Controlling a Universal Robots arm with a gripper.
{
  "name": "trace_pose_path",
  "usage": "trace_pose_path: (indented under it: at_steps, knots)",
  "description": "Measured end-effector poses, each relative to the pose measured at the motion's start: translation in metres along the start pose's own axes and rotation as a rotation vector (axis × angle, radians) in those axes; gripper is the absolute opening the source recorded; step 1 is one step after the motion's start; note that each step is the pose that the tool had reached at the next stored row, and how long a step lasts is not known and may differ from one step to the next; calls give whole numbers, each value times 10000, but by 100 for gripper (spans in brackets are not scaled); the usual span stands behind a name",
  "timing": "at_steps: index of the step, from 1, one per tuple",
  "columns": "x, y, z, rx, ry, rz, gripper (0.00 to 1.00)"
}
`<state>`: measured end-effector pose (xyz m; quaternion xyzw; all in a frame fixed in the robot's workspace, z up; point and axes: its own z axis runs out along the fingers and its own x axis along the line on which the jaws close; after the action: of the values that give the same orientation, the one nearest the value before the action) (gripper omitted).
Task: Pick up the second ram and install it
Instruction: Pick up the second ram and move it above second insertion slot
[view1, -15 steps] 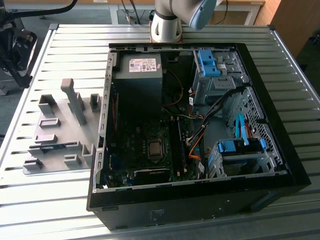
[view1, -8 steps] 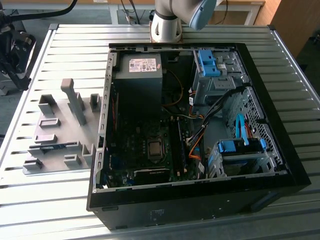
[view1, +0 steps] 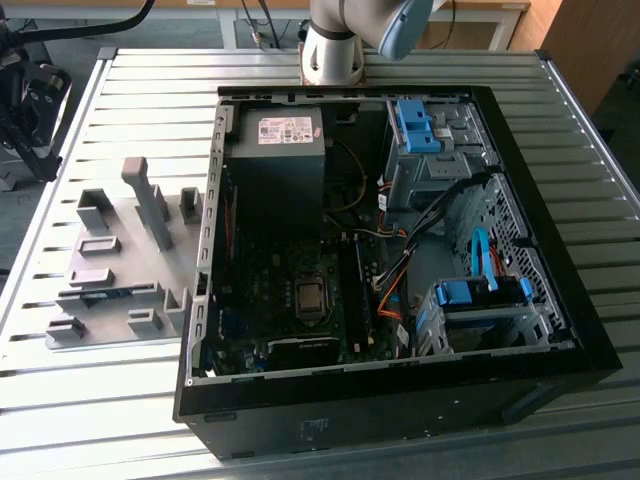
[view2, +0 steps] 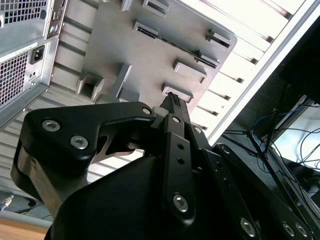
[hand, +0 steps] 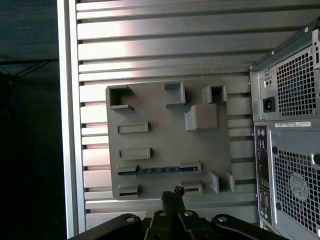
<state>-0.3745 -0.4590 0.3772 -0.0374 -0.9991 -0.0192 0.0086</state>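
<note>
Overhead, gripper (hand: 173, 192) closed, empty, above grey holder tray (hand: 165, 135); second ram (hand: 157, 170) slotted edge-up; computer case (hand: 290, 140) beside.

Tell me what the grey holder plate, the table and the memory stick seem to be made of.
The holder plate: probably plastic, matt grey, with soft moulded edges. The table: metal, likely aluminium, ribbed slats with bright glare. The memory stick: looks like blue-green circuit board, seen edge-on; hard to confirm.

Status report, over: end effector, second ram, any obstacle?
End effector shut, empty, above grey holder plate. Second ram on edge in holder slot. No obstacle seen.
</note>
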Motion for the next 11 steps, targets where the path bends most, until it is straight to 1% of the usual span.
trace_pose_path:
  at_steps: [3,8,11]
  knots:
    - [0,0,0,0,0,-12,10]
    - [5,-2,0,4,8,-227,10]
    - [5,-2,0,6,10,-259,10]
